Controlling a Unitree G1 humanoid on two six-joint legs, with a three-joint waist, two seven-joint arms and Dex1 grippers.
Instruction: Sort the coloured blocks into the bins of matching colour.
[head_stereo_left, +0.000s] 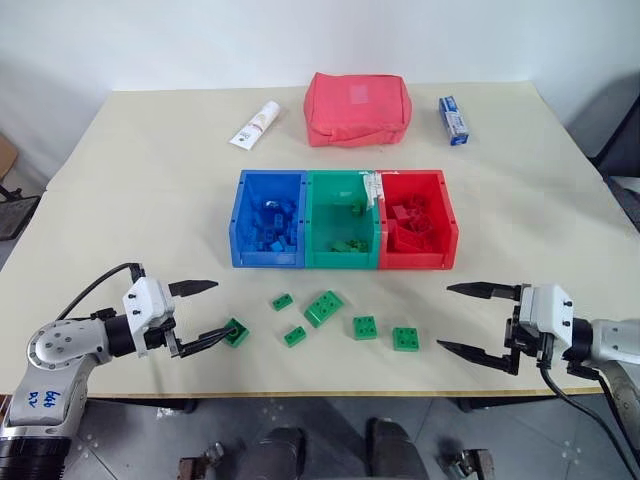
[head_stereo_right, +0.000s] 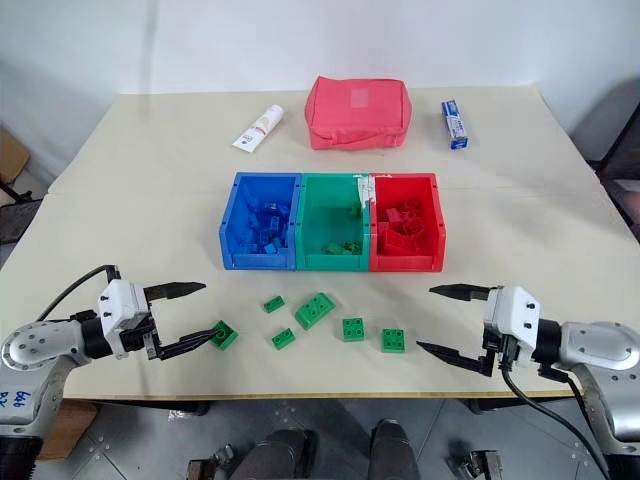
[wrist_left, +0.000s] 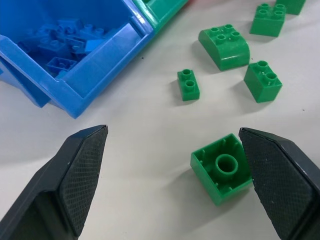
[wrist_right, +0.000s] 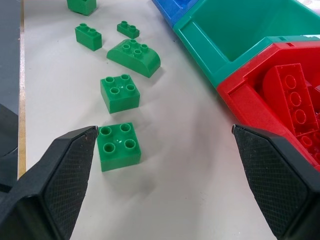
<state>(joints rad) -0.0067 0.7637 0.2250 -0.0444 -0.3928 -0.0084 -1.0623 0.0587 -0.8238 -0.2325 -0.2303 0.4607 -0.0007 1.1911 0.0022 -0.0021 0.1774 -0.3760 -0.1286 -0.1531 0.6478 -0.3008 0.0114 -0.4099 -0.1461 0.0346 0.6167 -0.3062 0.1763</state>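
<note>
Nearest, at the bench's (head_stereo_left: 150, 150) front edge: left hand (head_stereo_left: 205, 312) and right hand (head_stereo_left: 468, 320), both wide open and empty, pointing inward and slightly down. An overturned green block (head_stereo_left: 237, 332) lies at the left hand's lower fingertip; contact is unclear. Five more blocks (head_stereo_left: 365, 327) lie between the hands, before the bins (head_stereo_left: 340, 260). The green bin's contents are partly hidden.

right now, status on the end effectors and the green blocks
Left end effector open, upturned green block at one fingertip. Right end effector open, empty. Six green blocks loose on table before the green bin. Path clear.
</note>
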